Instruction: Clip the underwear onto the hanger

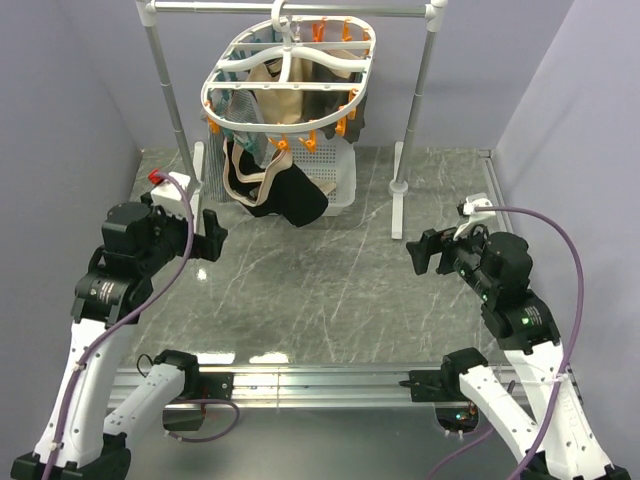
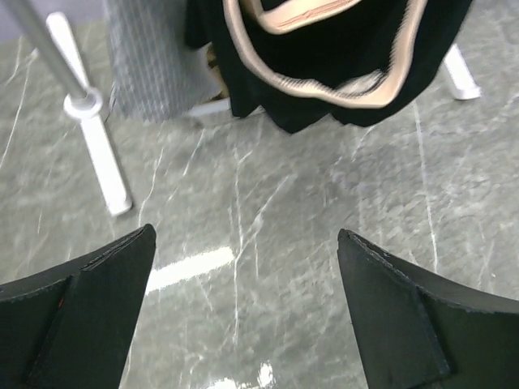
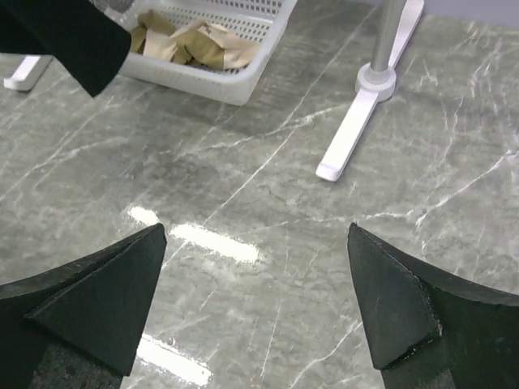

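Note:
The white oval hanger hangs by its hook from the rail, with orange and teal clothespins round its rim. The black underwear with its beige waistband hangs down from the hanger's front edge, in front of the basket. Its lower end is well above the table. It also fills the top of the left wrist view, and a black corner shows in the right wrist view. My left gripper is open and empty, near and left of the underwear. My right gripper is open and empty over the table's right side.
A white perforated basket with beige garments stands under the hanger. The grey rail stand has feet at the left and right. A grey mesh cloth hangs left of the underwear.

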Robot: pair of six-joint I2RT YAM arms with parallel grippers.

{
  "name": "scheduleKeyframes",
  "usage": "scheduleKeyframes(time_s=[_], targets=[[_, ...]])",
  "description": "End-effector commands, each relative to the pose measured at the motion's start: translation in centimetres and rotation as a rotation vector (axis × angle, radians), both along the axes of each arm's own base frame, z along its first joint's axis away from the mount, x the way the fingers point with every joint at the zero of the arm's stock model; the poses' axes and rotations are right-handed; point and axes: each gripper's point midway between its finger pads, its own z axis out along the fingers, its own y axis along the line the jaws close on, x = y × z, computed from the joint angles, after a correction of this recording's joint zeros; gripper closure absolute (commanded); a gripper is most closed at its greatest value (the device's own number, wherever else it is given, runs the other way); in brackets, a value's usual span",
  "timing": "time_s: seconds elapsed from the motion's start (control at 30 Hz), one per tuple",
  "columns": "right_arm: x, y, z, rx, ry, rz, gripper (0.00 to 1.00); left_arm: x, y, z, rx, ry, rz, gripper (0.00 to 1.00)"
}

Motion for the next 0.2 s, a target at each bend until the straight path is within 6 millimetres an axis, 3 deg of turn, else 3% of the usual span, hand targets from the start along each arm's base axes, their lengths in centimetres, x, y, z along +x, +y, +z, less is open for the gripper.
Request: scheduleKeyframes(time_s=[0.0,0.17], targets=[[-0.48,-0.11,0.64,0.016,-0.039,0.002,0.0,-0.36,1.32,0.06,-0.029,-0.008,0.093,0.01],[-0.89,-0.27,0.96,0.038,-0.052,-0.007,0.0,-0.21,2.23,1.03,-0.031,-0.046,0.134,0.0]])
